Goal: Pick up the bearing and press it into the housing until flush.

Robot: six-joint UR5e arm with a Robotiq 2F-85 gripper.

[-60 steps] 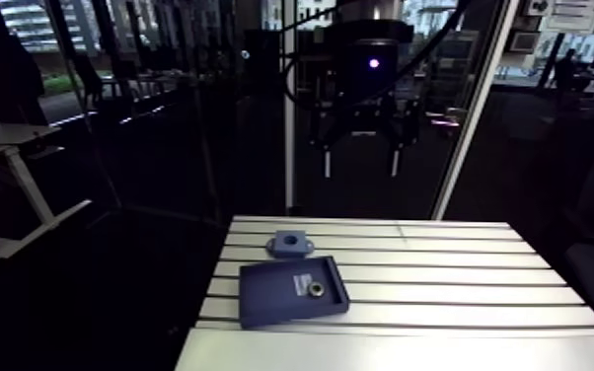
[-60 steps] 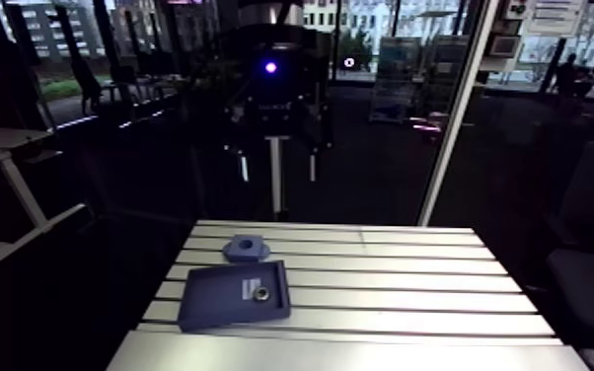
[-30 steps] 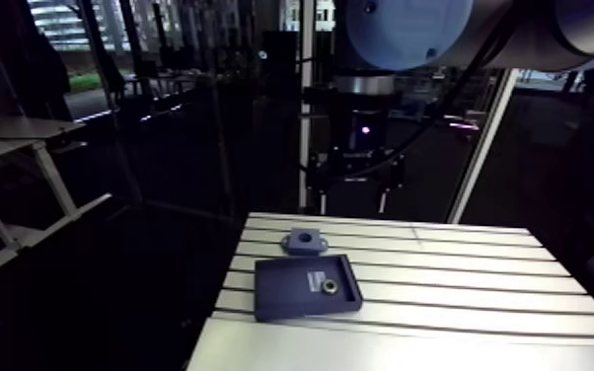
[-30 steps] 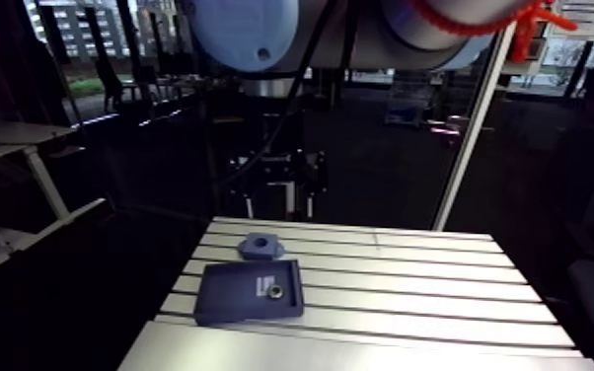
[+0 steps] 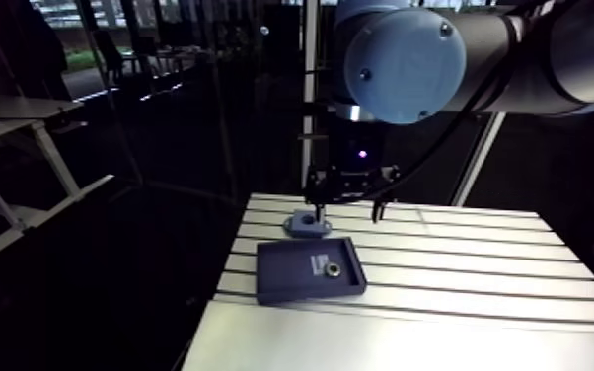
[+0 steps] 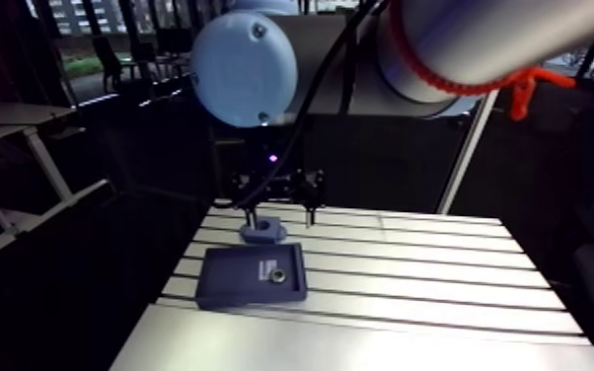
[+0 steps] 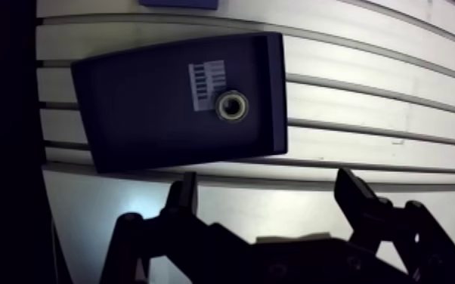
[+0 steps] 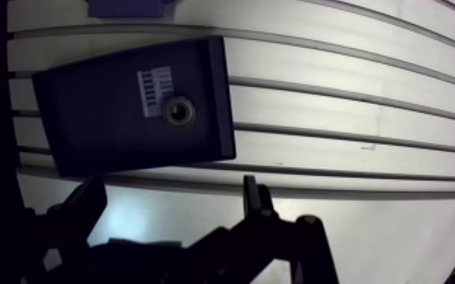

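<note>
From the wrist view the housing (image 7: pixel 177 3) is cut off at the edge, with only a thin blue strip showing. In the arm view one finger of the gripper (image 5: pixel 348 213) stands in front of it, and I cannot tell whether they touch. The bearing (image 5: pixel 332 267) is too small there to make out more than a pale ring. The print on the tray's (image 7: pixel 140 113) label (image 7: pixel 207 75) is unreadable. The gripper's body is lost in the dark.

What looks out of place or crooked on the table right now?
Only the blue tray sits slightly askew to the table's slots. The bearing lies inside it, the housing beyond it; nothing looks spilled or damaged.
</note>
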